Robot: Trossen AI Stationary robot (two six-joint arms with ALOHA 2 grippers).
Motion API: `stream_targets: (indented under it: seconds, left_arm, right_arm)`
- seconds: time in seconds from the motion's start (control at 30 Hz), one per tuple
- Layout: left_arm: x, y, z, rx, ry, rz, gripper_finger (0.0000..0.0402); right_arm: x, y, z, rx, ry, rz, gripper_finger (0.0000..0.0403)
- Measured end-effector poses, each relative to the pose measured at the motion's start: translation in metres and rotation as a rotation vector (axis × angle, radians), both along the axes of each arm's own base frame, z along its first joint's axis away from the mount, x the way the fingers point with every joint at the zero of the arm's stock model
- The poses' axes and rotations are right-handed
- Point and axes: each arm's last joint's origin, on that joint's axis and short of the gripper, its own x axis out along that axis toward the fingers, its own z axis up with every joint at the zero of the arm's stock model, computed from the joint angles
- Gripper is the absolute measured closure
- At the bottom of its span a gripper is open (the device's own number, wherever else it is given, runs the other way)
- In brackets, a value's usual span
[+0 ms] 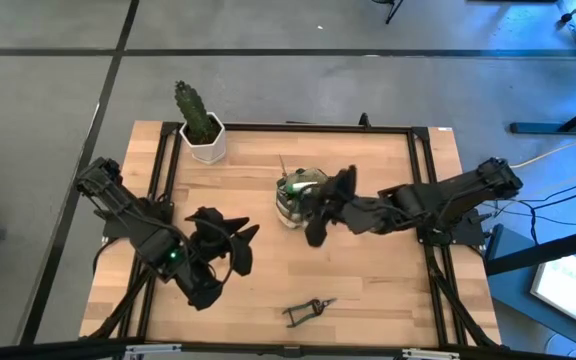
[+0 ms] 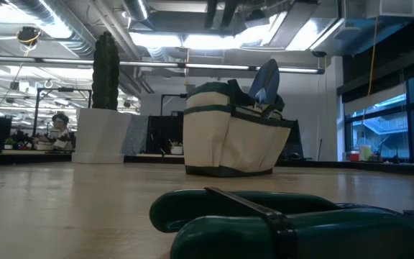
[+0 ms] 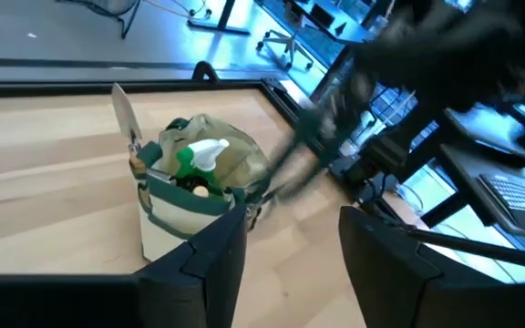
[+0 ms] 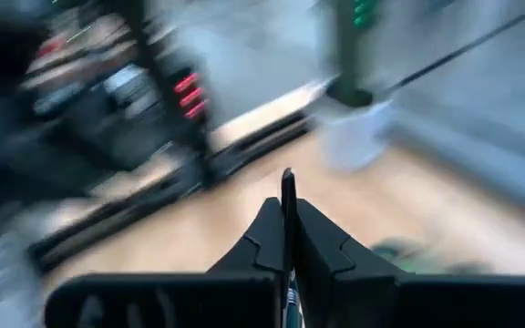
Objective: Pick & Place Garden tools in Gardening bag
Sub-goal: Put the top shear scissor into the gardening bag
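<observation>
While the right gripper [image 1: 313, 232] hangs beside the bag [image 1: 296, 197] mid-table, its fingers pinch a thin dark tool [image 4: 287, 205]. Left gripper [image 1: 238, 243] waits nearby, fingers spread. Shears [image 1: 308, 311] lie near the table's [image 1: 368, 270] front edge.

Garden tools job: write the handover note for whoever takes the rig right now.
Left gripper: open, empty, waiting left of centre.
Right gripper: shut on a thin tool, just beside the bag; the tool's type can't be told.
Bag: mid-table, already holding a trowel and spray bottle.
Shears: still on the table near the front edge.
Left to do: bag the held tool, then the shears.
</observation>
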Motion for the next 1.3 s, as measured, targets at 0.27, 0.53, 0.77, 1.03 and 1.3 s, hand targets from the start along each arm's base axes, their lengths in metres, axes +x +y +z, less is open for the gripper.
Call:
stream_targets:
  seconds: [0.27,0.53,0.77,1.03,1.3]
  left_arm:
    - [0.0,0.0,0.0,-0.005,0.013,-0.01,0.0233]
    - [-0.001,-0.002,-0.001,-0.01,0.018,-0.022,0.0233]
    - [-0.001,-0.004,-0.002,-0.046,0.048,-0.049,0.0233]
    - [-0.003,-0.007,-0.003,-0.053,0.056,-0.067,0.0233]
    - [-0.004,-0.007,-0.003,-0.052,0.06,-0.068,0.0233]
  right_arm:
    - [0.023,0.009,-0.032,0.101,0.099,0.07,0.0396]
    - [0.047,0.025,-0.07,-0.048,0.189,0.058,0.0396]
    - [0.051,0.015,-0.073,-0.122,0.188,-0.05,0.0396]
    - [0.061,-0.005,-0.072,-0.157,0.195,-0.059,0.0396]
    - [0.066,-0.016,-0.076,-0.178,0.231,-0.05,0.0396]
